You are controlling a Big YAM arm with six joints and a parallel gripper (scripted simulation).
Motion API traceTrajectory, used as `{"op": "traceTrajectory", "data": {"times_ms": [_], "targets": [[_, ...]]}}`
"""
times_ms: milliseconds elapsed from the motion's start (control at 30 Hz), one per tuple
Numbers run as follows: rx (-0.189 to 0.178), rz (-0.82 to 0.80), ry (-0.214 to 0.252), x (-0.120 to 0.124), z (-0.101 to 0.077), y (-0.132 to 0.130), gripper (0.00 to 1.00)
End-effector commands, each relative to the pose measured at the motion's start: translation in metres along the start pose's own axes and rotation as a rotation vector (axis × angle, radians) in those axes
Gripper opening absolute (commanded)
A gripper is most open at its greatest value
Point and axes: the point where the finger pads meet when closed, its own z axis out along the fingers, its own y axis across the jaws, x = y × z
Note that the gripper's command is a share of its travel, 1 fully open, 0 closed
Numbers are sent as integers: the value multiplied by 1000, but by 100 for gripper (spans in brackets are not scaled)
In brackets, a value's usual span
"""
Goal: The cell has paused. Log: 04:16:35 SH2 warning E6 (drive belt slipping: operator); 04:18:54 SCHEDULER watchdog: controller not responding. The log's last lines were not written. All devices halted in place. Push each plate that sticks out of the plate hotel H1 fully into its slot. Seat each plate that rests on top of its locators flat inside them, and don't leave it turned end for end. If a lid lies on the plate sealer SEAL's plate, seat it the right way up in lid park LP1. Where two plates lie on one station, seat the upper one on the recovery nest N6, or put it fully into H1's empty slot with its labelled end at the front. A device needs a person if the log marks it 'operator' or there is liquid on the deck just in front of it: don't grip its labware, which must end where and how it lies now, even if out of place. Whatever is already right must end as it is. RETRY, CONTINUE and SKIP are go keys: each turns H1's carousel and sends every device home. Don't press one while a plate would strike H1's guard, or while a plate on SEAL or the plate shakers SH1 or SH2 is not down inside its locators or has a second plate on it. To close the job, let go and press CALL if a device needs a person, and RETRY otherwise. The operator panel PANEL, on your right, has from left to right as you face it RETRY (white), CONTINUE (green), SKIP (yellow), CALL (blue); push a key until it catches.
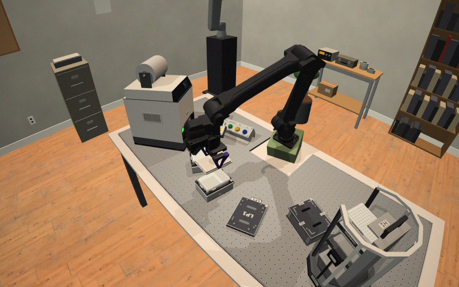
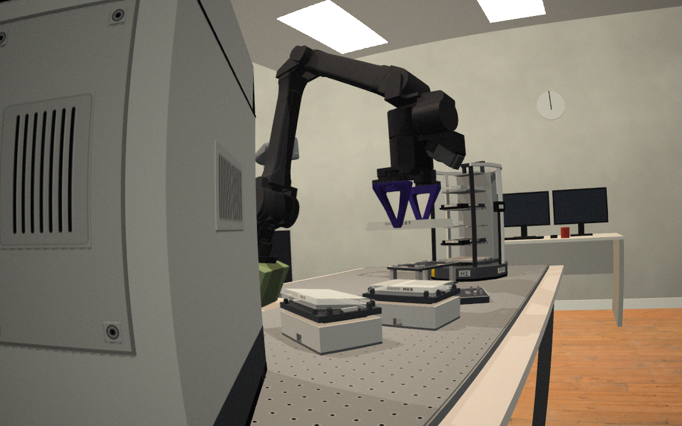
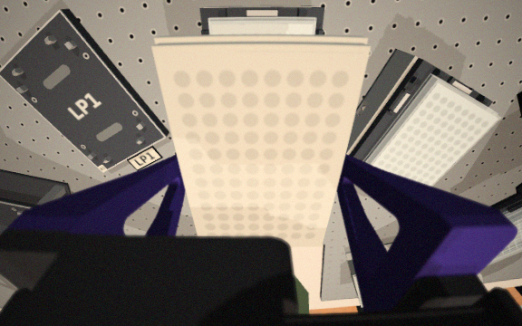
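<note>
Purple-fingered gripper [image 2: 406,221] clamped across the long sides of a cream well plate [image 3: 261,136], fingers spread wide and pressing its two edges. Plate carried level, well above the deck, its label end marked with digits ending 07 in the exterior view. Directly beneath, one station [image 3: 261,18] with another plate seated in black locators, only its far end peeking out past the carried plate. Just beside that, a second station [image 2: 333,328] on a white block, also bearing a white plate [image 2: 327,296]. Lid park LP1 [image 1: 247,215] flat on the perforated deck further along, dark and bare, label tab at one end. Past it, recovery nest [image 1: 307,219], dark as well. Plate hotel H1 [image 2: 498,212] at the far end of the table, behind its curved guard. Sealer [image 1: 157,107] with its paper roll near the arm's wrist, operator panel [image 1: 238,130] with coloured keys just behind.
</note>
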Motion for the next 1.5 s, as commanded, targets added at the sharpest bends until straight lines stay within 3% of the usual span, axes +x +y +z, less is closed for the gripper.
{"op": "traceTrajectory", "data": {"times_ms": [0,100,567,633,667,800,1000,1133,1200,1233,1467], "targets": [[12,-15,-50,-21,-32,-4,84],[11,-13,-43,-21,-32,-4,84],[15,-18,-59,-19,-77,-2,84],[15,-18,-59,-19,-77,-2,84],[8,-9,-27,-20,-67,-6,84],[16,-19,-59,-19,-90,-2,84],[13,-15,-44,-18,-100,-3,84],[17,-19,-60,-17,-118,-1,84],[17,-19,-60,-17,-118,-1,84],[9,-10,-28,-19,-108,-5,84],[17,-19,-56,-16,-138,-1,84]]}}
